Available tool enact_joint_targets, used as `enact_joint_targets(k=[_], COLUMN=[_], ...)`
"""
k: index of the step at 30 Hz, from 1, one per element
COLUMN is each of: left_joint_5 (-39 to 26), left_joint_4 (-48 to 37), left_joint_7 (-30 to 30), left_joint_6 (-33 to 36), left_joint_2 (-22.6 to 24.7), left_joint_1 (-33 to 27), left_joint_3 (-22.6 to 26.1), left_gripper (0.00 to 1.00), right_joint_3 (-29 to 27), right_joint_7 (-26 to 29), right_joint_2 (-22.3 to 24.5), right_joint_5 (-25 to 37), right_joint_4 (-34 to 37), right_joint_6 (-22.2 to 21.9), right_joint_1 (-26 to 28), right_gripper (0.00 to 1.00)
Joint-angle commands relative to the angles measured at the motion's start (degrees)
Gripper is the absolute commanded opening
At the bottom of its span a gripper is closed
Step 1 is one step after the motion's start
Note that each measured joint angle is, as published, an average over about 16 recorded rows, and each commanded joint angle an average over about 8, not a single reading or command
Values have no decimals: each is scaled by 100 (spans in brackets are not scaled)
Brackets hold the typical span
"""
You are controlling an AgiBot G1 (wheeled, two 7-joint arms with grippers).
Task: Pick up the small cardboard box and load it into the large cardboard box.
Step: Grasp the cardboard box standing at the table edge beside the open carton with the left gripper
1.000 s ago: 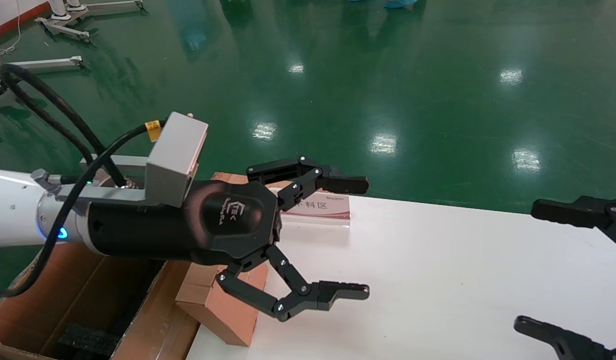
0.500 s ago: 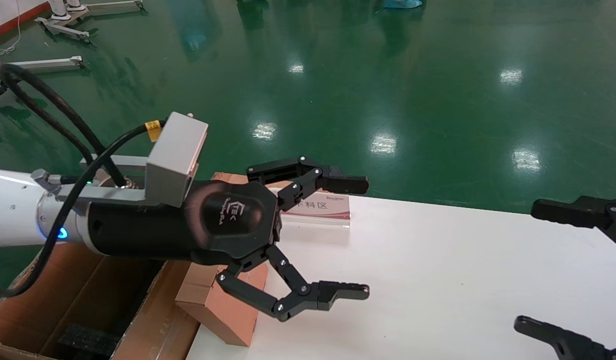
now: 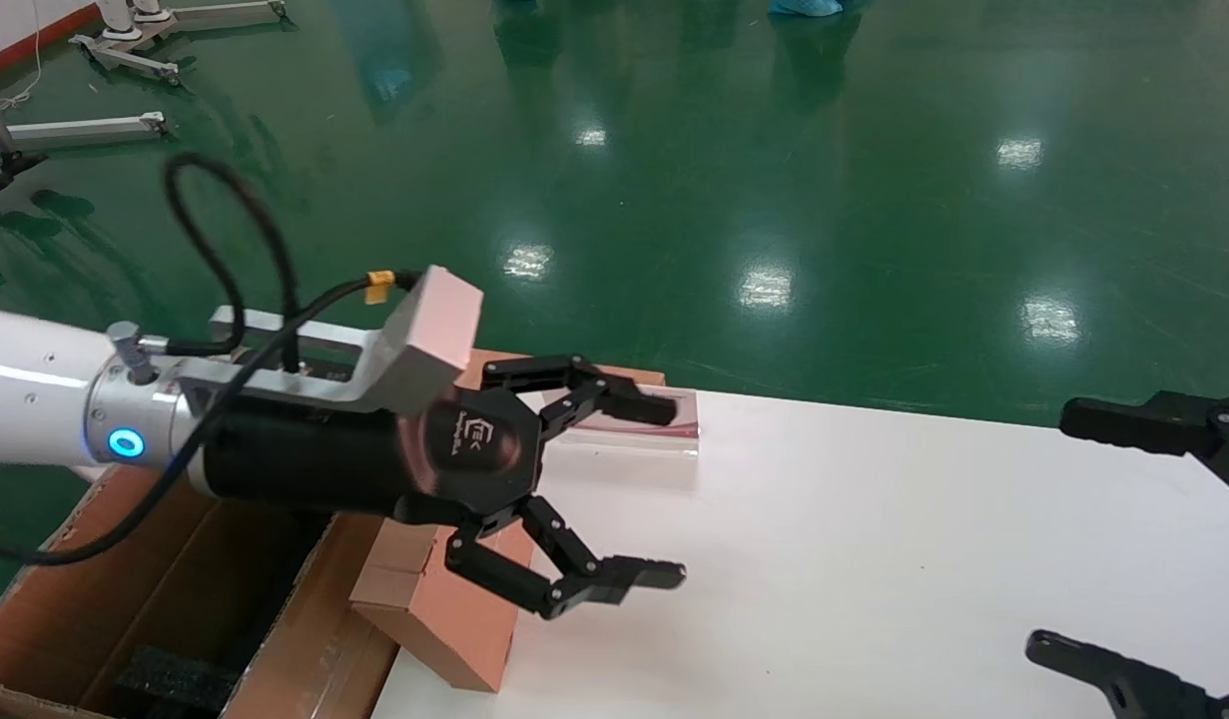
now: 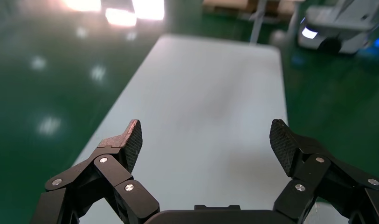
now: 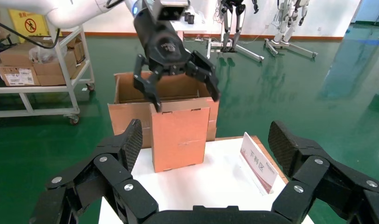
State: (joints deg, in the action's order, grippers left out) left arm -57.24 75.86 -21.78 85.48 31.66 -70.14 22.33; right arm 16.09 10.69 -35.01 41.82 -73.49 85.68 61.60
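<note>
The small cardboard box (image 3: 442,617) stands upright at the left end of the white table (image 3: 874,559); in the right wrist view it (image 5: 178,135) shows as a plain orange-brown face. My left gripper (image 3: 676,491) is open and empty, hovering just above the box with its fingers pointing out over the table; the right wrist view shows it (image 5: 185,99) at the box's top edge. The left wrist view shows only open fingers (image 4: 131,140) over bare table. The large cardboard box (image 3: 165,589), with black foam (image 3: 165,679), stands beside the table's left end. My right gripper (image 3: 1048,529) is open at the right edge.
A slanted sign with red print (image 5: 258,161) stands at the table's far left corner, behind the left gripper's far finger (image 3: 624,404). A wheeled cart with cartons (image 5: 33,70) stands beyond the large box. Green floor surrounds the table.
My left gripper has rolled at the wrist and pulled back a little toward the small box; its fingers are still fully open. The right gripper has not moved.
</note>
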Motion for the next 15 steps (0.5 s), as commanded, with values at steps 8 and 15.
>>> enact_joint_targets(k=[8,15], left_joint_5=[-1809,-2806], left_joint_4=[162,172], left_joint_7=[-1310,-2400], left_joint_6=[372,504], left_joint_2=[74,217], left_joint_1=[-1414,-2461], left_joint_3=[897,1948], left_gripper=[100,100], right_joint_3=[4,7], right_joint_7=[-2,-4], right_joint_2=[1,3], right_joint_5=[-3,-5], right_joint_4=[1,1], right_joint_6=[-1,-2], right_joint_1=[1,2], right_gripper=[100,100])
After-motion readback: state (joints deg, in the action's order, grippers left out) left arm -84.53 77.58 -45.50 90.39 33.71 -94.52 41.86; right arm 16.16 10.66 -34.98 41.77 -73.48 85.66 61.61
